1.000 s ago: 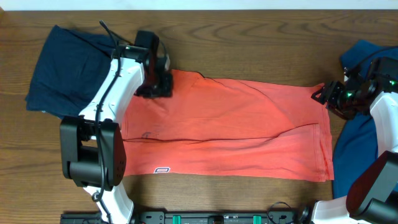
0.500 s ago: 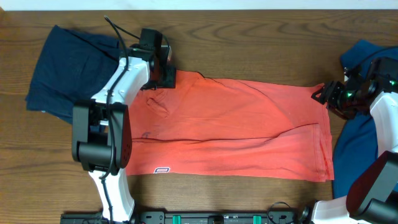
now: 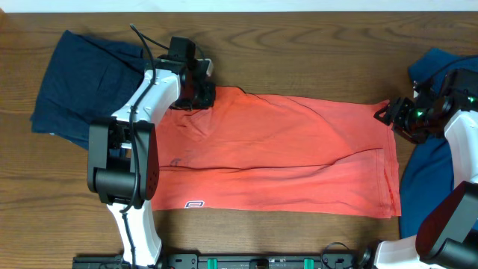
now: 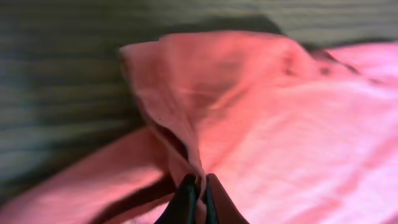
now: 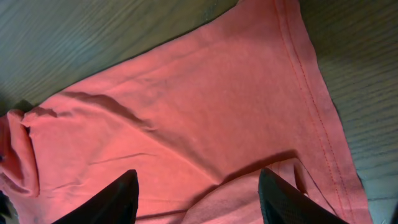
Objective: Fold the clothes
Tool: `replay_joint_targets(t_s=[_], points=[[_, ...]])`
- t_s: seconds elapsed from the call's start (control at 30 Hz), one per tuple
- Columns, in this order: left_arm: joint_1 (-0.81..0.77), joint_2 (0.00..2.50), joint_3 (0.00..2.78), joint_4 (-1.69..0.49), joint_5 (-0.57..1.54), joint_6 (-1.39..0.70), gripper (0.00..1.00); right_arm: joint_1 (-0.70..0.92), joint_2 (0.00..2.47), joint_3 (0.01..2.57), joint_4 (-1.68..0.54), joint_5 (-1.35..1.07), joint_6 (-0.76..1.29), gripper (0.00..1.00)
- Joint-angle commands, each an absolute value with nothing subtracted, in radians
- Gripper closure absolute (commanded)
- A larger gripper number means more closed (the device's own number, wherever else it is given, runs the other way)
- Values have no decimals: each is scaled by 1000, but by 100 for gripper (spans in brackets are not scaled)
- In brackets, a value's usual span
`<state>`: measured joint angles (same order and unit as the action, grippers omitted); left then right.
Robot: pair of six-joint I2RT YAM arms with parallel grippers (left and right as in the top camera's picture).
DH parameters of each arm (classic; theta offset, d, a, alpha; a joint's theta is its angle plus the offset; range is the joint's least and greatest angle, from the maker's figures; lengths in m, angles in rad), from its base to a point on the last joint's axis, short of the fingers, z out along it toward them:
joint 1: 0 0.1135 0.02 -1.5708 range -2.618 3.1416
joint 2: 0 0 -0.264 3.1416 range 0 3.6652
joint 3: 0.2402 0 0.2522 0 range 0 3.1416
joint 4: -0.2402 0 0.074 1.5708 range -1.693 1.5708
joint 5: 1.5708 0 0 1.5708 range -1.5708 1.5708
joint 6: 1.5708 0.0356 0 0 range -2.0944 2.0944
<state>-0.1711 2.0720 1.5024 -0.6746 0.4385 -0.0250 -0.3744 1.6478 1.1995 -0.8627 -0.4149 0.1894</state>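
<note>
Left end effector (image 4: 198, 188) clenched on raised fold of coral-red cotton T-shirt (image 3: 284, 149), upper left. Right end effector (image 5: 196, 193) released over right hem. White hem logo (image 3: 195, 204) unreadable.

The left arm (image 3: 146, 101) has white links, black joints, and a black cable (image 3: 143, 46).

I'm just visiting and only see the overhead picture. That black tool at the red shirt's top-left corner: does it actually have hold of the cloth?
Observer: Yes. The left wrist view shows the left tool pinched shut on a raised ridge of the coral-red T-shirt.
Operator: And the tool at the right end?
Observer: The right wrist view shows the right tool open, fingers spread over the shirt, gripping nothing.
Operator: Is the cloth flat there?
Observer: No; a flap lies folded over beside the stitched hem.
</note>
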Motion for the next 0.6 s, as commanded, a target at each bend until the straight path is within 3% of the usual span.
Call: replay_joint_targets(t_s=[0.0,0.27,0.33,0.57], points=[[-171,2048,1498,-727,557,-19,94,-367,1650,1204,-861,-419,178,40],[-196,2048,1498,-965,550,-19,93,-367,1650,1204,-857,-419,178,41],[-219,2048,1498,-1001,550,-19,83,-367,1650,1204,-856,-419,178,40],[-239,2043,1533,-1002,523,-19,77,-367,1650,1204,-856,-419,178,40]])
